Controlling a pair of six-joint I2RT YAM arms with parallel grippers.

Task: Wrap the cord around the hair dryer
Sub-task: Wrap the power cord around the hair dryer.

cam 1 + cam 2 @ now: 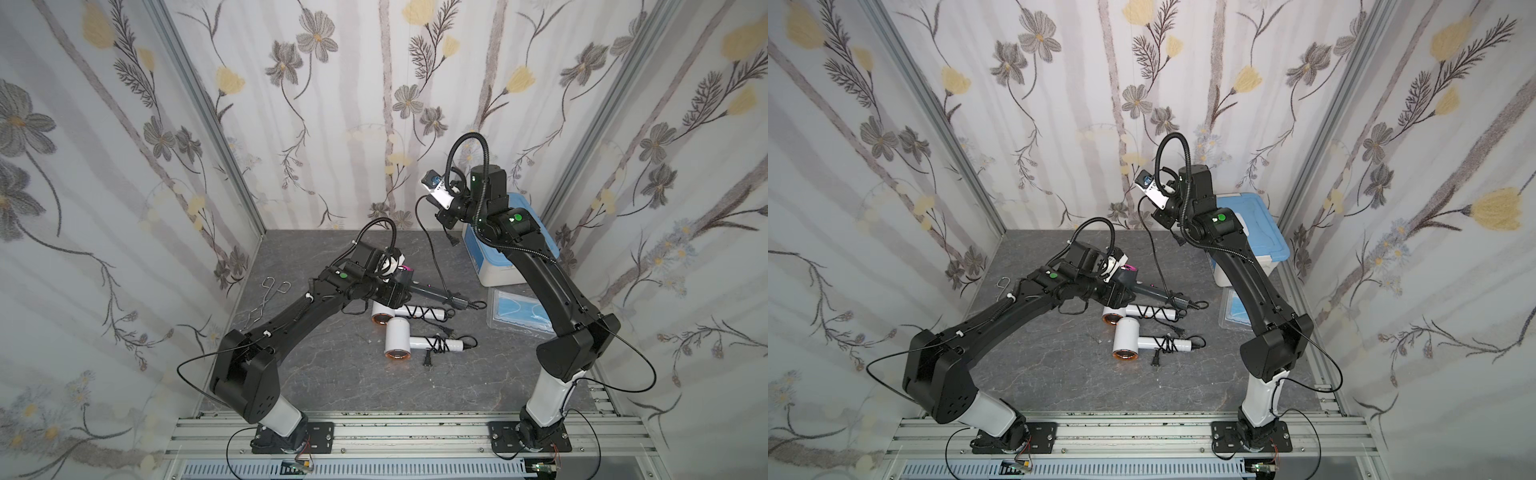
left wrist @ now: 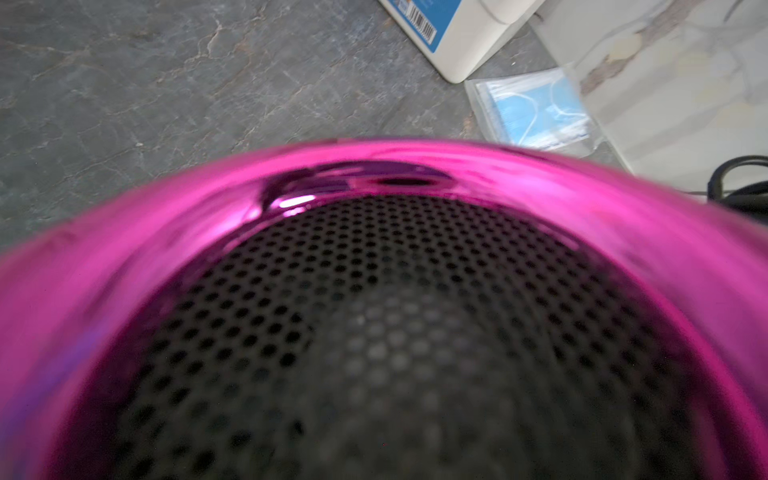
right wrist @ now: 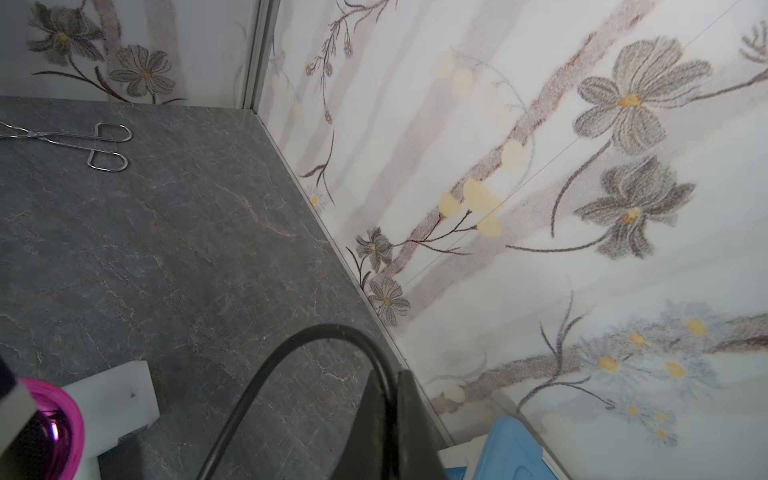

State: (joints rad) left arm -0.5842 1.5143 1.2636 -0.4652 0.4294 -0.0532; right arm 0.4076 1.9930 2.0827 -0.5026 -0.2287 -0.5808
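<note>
Free: front table strip [image 1: 332, 386]; white dryers [image 1: 399, 340] clutter centre; bin [image 1: 494, 270] far right, tongs [image 1: 272, 291] left.

Saw a dark grey hair dryer [image 1: 432, 293] with its straight handle stretched out from the head, and at one end a glossy magenta ring [image 2: 415, 166] around a black perforated grille [image 2: 374, 332]. Traced its black cord [image 1: 434, 262] from the handle's tip, past a small loop, steeply up to a high bend, not wound on, plug [image 1: 452, 239] dangling in the air. Noted just beside it the far white hair dryer [image 1: 415, 311] and the near white hair dryer [image 1: 398, 337], both on their sides, copper-rimmed, cords criss-crossed around their handles.
</note>
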